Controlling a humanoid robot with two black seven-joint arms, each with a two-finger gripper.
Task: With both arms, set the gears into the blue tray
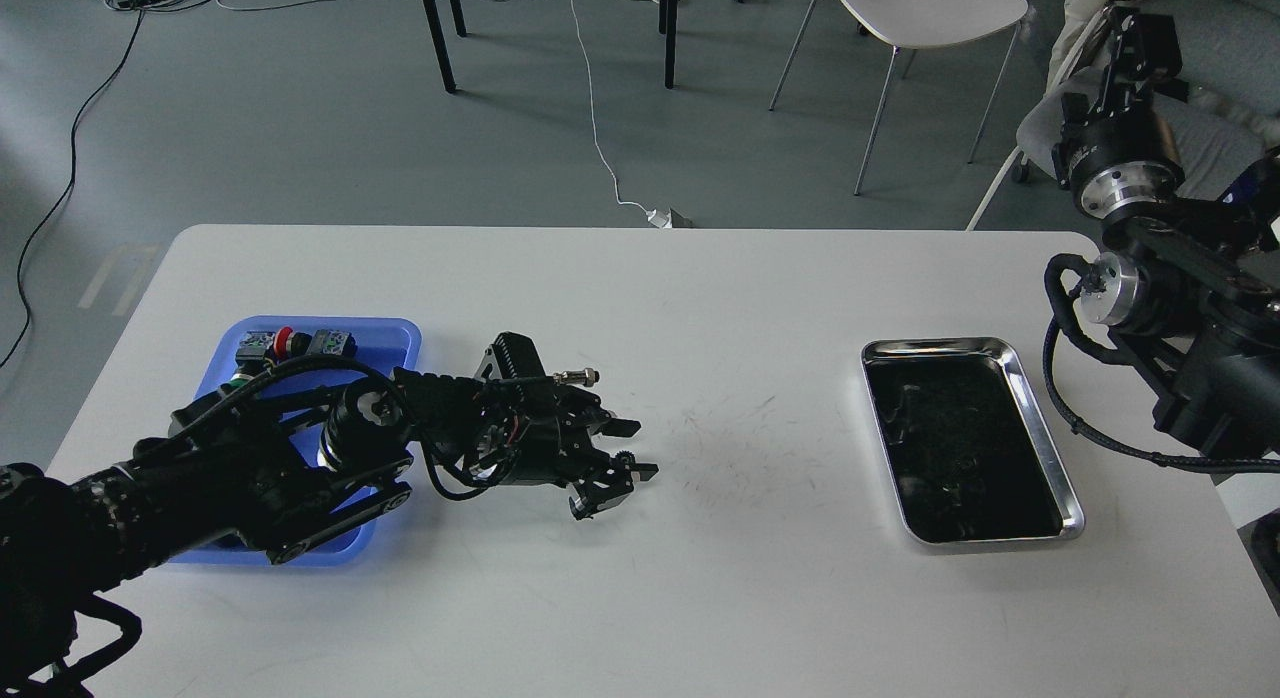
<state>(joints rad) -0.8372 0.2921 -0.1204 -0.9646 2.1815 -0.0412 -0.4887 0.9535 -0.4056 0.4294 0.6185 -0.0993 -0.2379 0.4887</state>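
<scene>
left tool point(628, 448): fingers apart, small gear point(624, 458) between them, grip unclear, over bare white surface point(640, 308) | blue tray point(392, 330): near left edge, behind the arm, push-buttons point(285, 344) at its far end | steel tray point(1040, 428): near right edge | right tool point(1135, 33): raised beyond right edge, state cannot tell

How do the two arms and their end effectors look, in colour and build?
Both arms are black and jointed. The left arm carries looping black cables; its end effector has two black fingers. The right arm shows silver ring joints and a thick black cable.
</scene>
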